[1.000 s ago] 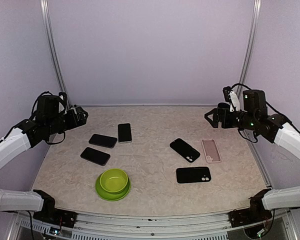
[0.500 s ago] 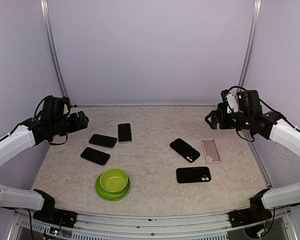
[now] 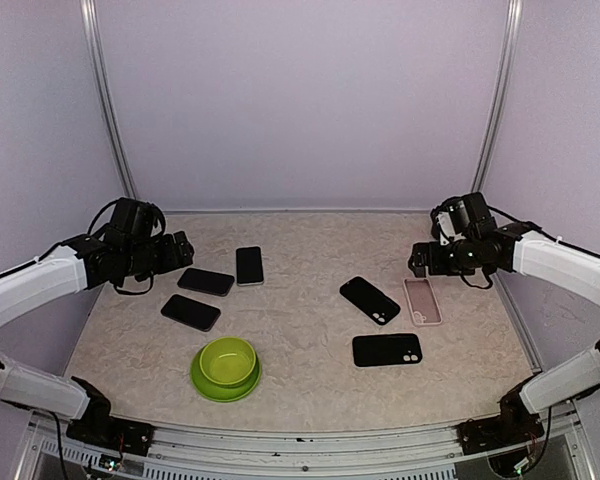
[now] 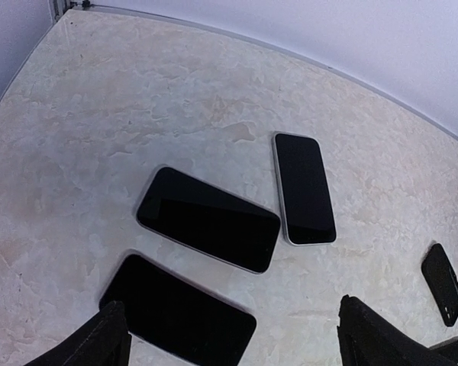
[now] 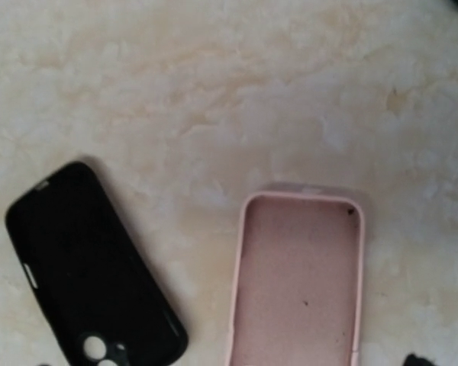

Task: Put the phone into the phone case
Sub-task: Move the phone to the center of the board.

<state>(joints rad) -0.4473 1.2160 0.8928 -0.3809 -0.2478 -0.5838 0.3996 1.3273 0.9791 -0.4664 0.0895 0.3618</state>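
Observation:
Three dark phones lie on the left of the table: one in the middle, one with a pale rim farther back, and one nearest. My left gripper hovers open just left of them, and the nearest phone lies between its fingers in the wrist view. An empty pink phone case lies open side up on the right. My right gripper hangs open just behind and above it, holding nothing.
Two black cases lie near the pink one: one to its left, also in the right wrist view, and one in front. A green bowl sits at the front left. Walls enclose the table.
Both arms have come down and inward. The left gripper has moved right toward the phones, and the right gripper has moved down over the pink case.

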